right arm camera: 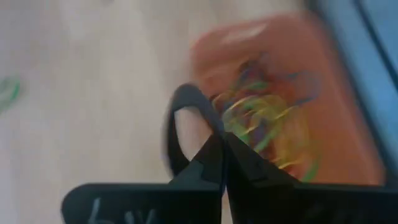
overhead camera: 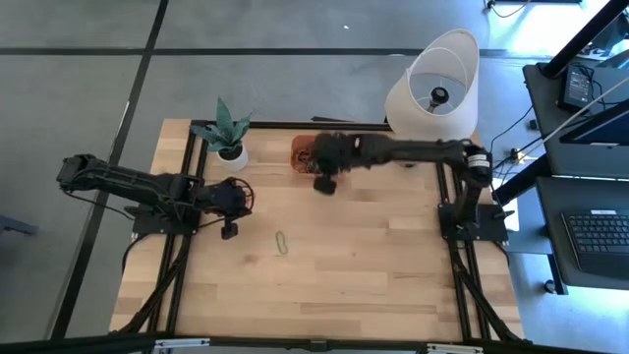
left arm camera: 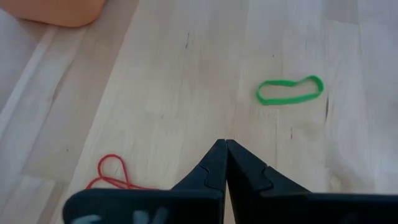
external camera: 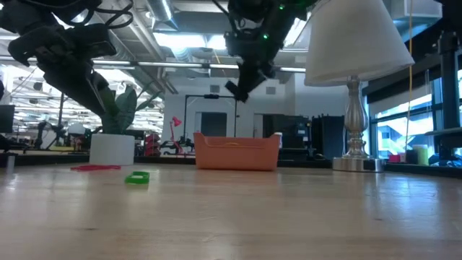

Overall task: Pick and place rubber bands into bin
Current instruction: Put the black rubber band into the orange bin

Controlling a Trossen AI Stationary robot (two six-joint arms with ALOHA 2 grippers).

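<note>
Tabletop (overhead camera: 393, 265): pale wood planks.
Room: grey floor; lamp (overhead camera: 432, 84) far right.
Bin (external camera: 236, 152): far centre, bands inside.
Right pincer (right arm camera: 222, 142): pressed together, pinching black band (right arm camera: 177, 127) beside bin.
Left pincer (left arm camera: 225, 144): pressed together, empty; green band (left arm camera: 290, 91) near centre.

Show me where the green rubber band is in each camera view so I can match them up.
High view: green band on the table, lower centre.
Low view: green band lying at left, in front of the bin.
Left wrist view: green band at upper right, on the wood.
Right wrist view: blurred green streak at the left edge.
Shared landmark: the orange bin.
</note>
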